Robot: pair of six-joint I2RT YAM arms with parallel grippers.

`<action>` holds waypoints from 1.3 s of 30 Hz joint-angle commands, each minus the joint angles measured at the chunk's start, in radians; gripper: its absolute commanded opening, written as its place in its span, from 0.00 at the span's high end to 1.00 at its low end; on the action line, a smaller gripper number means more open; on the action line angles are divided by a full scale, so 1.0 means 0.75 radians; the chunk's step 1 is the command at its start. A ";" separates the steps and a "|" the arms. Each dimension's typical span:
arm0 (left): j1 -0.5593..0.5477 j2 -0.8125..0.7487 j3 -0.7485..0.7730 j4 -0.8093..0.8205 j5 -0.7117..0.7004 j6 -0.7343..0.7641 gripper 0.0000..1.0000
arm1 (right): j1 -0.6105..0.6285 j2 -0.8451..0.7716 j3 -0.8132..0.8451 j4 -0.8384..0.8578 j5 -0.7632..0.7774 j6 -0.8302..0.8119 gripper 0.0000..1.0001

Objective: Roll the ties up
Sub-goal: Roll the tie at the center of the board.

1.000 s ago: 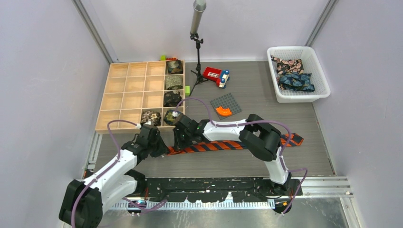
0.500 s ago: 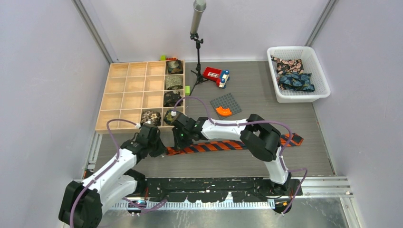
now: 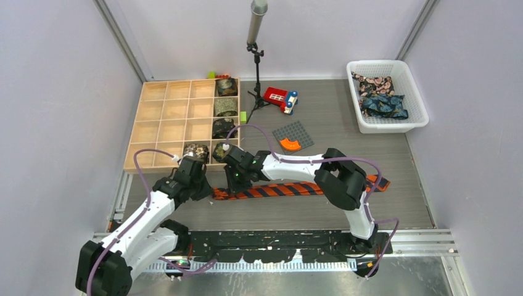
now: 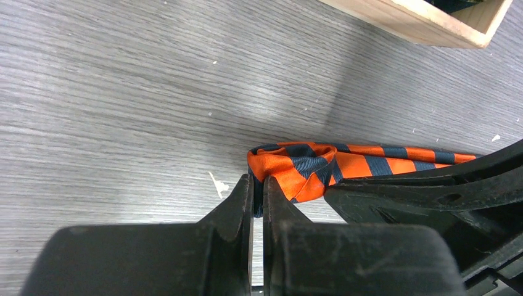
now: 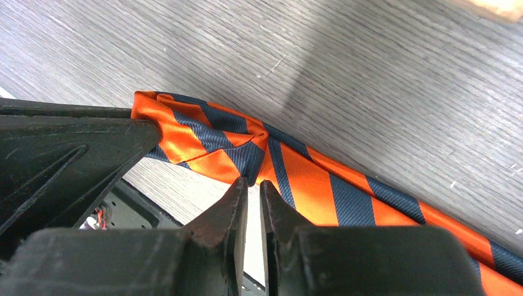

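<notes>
Left hand [image 4: 258, 185]: fingers together, apparently clamped on the edge of the tie's [image 4: 296, 165] folded left end. The tie lies flat on the table [image 4: 123, 92], running left to right, just near of the tray [image 3: 163, 111].

Right hand [image 5: 250, 184], just right of the fold: narrow slit between the fingers, tips at the tie's near edge. Cannot tell if it grips.

Step, judged: starting the roll. To do it well:
- make the first turn tight and square to the tie's length
- left hand pins the core, right feeds fabric
- tail stays straight so the edges stack

Hidden: the right arm covers the tie's middle in the top view. Fabric between either hand's tips is hard to make out. The basket [image 3: 385, 128], far right, holds more ties, count unclear.
</notes>
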 commanded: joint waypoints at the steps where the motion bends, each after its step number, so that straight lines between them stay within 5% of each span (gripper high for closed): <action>1: -0.006 -0.022 0.067 -0.058 -0.044 0.041 1.00 | 0.011 -0.017 0.053 0.043 -0.004 0.011 0.81; 39: -0.007 0.065 0.232 -0.137 0.150 0.079 1.00 | 0.028 0.102 0.080 0.320 -0.118 0.144 0.84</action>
